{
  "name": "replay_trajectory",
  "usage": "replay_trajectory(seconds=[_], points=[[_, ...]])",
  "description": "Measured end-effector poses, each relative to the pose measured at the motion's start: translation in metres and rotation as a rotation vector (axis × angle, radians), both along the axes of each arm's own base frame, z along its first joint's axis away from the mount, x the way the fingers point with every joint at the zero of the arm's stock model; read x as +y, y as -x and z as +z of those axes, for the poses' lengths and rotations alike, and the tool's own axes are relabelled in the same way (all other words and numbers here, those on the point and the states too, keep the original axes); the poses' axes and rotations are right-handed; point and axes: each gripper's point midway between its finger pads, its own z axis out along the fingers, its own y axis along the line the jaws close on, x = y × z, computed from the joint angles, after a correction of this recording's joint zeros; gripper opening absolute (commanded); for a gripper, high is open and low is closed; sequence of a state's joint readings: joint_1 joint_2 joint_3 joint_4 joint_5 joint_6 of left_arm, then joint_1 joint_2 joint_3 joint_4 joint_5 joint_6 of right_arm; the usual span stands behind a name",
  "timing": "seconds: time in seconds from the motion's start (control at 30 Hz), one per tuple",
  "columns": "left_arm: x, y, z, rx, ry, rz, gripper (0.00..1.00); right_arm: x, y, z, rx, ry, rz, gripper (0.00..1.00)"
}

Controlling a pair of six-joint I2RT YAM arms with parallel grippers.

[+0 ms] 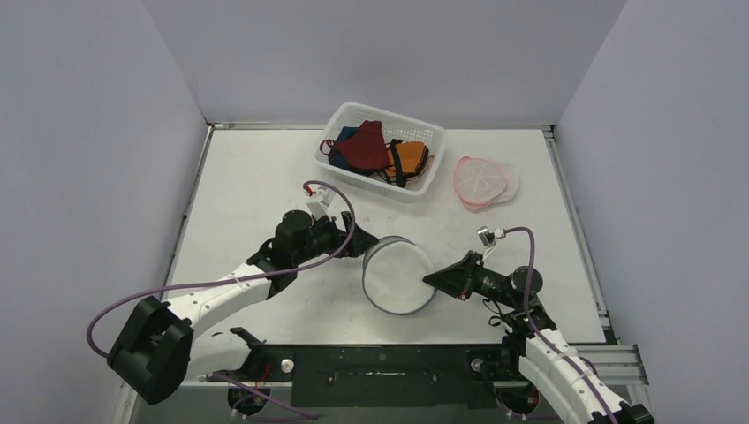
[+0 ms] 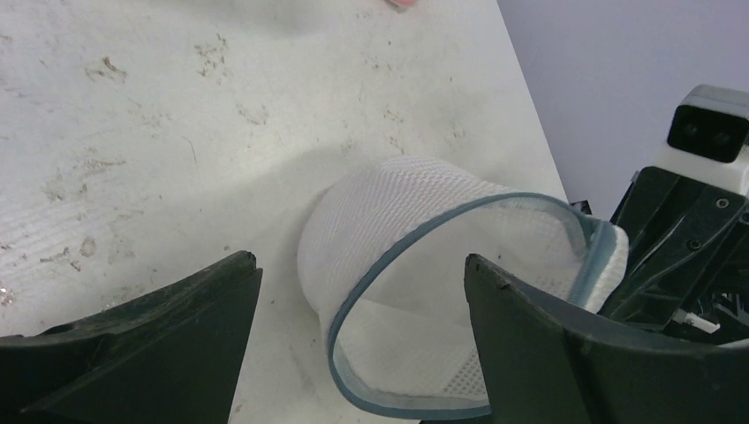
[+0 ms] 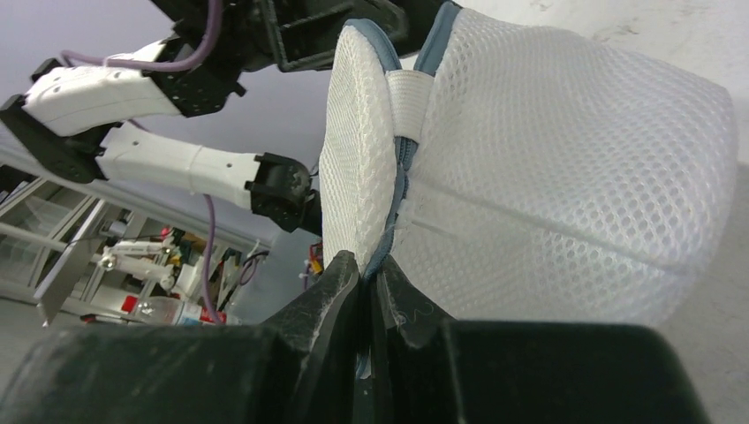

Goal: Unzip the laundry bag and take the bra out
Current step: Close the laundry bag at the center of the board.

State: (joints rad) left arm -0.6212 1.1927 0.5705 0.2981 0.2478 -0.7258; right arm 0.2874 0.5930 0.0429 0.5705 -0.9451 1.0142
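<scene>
The laundry bag point(image 1: 397, 276) is a round white mesh case with blue-grey trim, lying mid-table between my two grippers. My left gripper point(image 1: 364, 246) is open at its left edge. In the left wrist view the bag point(image 2: 415, 238) lies between the spread fingers of the left gripper point(image 2: 360, 261), its trim gaping and only white mesh showing inside. My right gripper point(image 1: 430, 281) is shut on the bag's right edge. In the right wrist view the right gripper point(image 3: 369, 265) pinches the blue trim seam of the bag point(image 3: 548, 177). No bra shows in the bag.
A white basket point(image 1: 422, 185) holding red, orange and blue garments stands at the back centre. A pink-rimmed round mesh piece point(image 1: 484, 181) lies to its right. The right arm's camera housing point(image 2: 711, 132) is close behind the bag in the left wrist view.
</scene>
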Motion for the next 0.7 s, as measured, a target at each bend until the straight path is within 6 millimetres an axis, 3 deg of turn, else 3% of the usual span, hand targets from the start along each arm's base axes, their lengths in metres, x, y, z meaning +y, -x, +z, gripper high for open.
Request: replay_trajectory(seconds=[0.2, 0.47, 0.57, 0.7], points=[[0.0, 0.027, -0.012, 0.006, -0.005, -0.061, 0.82, 0.001, 0.014, 0.008, -0.007, -0.054, 0.052, 0.05], [-0.005, 0.048, -0.025, 0.012, -0.016, -0.106, 0.77, 0.002, 0.017, 0.024, -0.022, -0.112, 0.067, 0.05], [-0.009, 0.055, -0.031, 0.02, -0.029, -0.124, 0.67, 0.002, 0.018, 0.027, -0.026, -0.121, 0.069, 0.05], [-0.013, 0.054, -0.036, 0.027, -0.035, -0.123, 0.41, 0.002, 0.018, 0.03, -0.031, -0.13, 0.07, 0.05]])
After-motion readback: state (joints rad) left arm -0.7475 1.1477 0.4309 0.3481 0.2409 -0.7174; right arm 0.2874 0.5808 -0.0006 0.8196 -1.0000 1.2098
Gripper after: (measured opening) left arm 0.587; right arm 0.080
